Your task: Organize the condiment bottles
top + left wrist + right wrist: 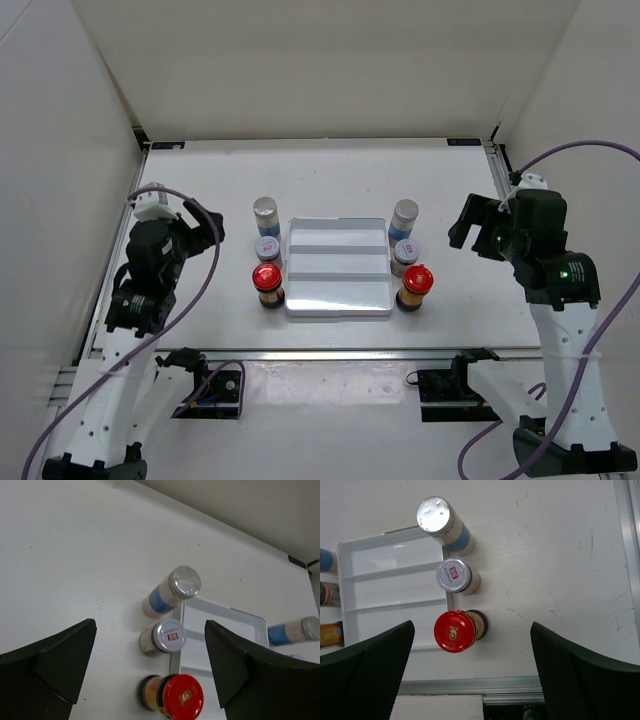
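Left end effector (150, 667) wide — empty | right end effector (472, 667) wide | white table (560, 555) scuffed | pale walls (330, 60) enclose

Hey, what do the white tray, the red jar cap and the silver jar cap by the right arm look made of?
White tray: probably plastic, glossy, with soft reflections and moulded steps.
Red cap: glossy, with a printed emblem; painted metal or plastic, can't tell which.
Silver cap: looks metallic, with bright uneven glare; possibly metallised plastic.

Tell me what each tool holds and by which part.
Nothing is held. The left tool and the right tool both stand open and empty, clear of the bottles.
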Robot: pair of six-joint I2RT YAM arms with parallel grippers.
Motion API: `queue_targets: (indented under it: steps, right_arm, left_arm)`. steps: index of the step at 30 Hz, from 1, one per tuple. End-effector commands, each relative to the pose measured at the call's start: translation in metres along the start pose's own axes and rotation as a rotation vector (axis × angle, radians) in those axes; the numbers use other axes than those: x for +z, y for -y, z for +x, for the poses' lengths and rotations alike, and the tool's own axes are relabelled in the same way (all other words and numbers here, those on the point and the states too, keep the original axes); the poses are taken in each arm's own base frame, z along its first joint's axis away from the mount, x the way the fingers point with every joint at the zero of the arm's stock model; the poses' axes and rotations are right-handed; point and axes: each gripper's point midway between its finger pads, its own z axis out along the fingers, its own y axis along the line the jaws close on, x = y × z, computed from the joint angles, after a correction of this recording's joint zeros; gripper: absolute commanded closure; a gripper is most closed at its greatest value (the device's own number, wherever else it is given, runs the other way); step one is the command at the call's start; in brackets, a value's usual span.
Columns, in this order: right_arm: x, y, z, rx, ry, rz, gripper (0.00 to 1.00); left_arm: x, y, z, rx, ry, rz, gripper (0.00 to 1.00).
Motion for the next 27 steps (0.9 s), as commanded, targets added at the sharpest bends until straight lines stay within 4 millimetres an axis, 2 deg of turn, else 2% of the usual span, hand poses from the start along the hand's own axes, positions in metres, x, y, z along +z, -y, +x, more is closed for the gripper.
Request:
queue_targets:
  steps: [1,3,5,6,8,9,10,13,16,20,22,27]
  right_arm:
    - [-0.011,-0.010,0.030,0.012,-0.088,-0.072,0.00]
    - [-0.003,-0.019,0.048,0.020,-0.152,-0.127,0.00]
    - [0.000,-0.021,0.070,0.019,-0.235,-0.155,0.00]
    - [0.002,-0.031,0.075,0.024,-0.244,-0.221,0.00]
    - [0.006,-0.042,0.093,0.021,-0.269,-0.313,0.00]
    - [0.005,-0.047,0.096,0.023,-0.269,-0.348,0.00]
    - [0.001,-0.053,0.094,0.022,-0.262,-0.388,0.00]
    - [0.002,-0.048,0.092,0.041,-0.257,-0.345,0.00]
    - [0.006,-0.038,0.090,0.048,-0.240,-0.282,0.00]
    - [0.007,-0.023,0.086,0.062,-0.223,-0.183,0.00]
    - [0.012,-0.018,0.092,0.064,-0.266,-0.146,0.00]
    - [0.016,-0.022,0.100,0.073,-0.331,-0.140,0.00]
  left_arm:
    - [-0.032,0.009,0.020,0.047,-0.083,0.110,0.00]
    - [-0.037,0.011,0.026,0.077,-0.111,0.141,0.00]
    - [-0.041,0.018,0.022,0.143,-0.106,0.195,0.00]
    - [-0.042,0.014,0.028,0.166,-0.130,0.186,0.00]
    - [-0.034,-0.012,0.033,0.147,-0.158,0.025,0.00]
    - [-0.034,-0.025,0.037,0.128,-0.172,-0.051,0.00]
    - [-0.038,-0.040,0.032,0.091,-0.153,-0.151,0.00]
    - [-0.037,-0.048,0.037,0.105,-0.170,-0.188,0.00]
    - [-0.035,-0.040,0.038,0.092,-0.156,-0.136,0.00]
    - [-0.032,-0.037,0.051,0.083,-0.181,-0.113,0.00]
    - [-0.033,-0.033,0.053,0.089,-0.188,-0.097,0.00]
    - [-0.030,-0.029,0.058,0.080,-0.209,-0.091,0.00]
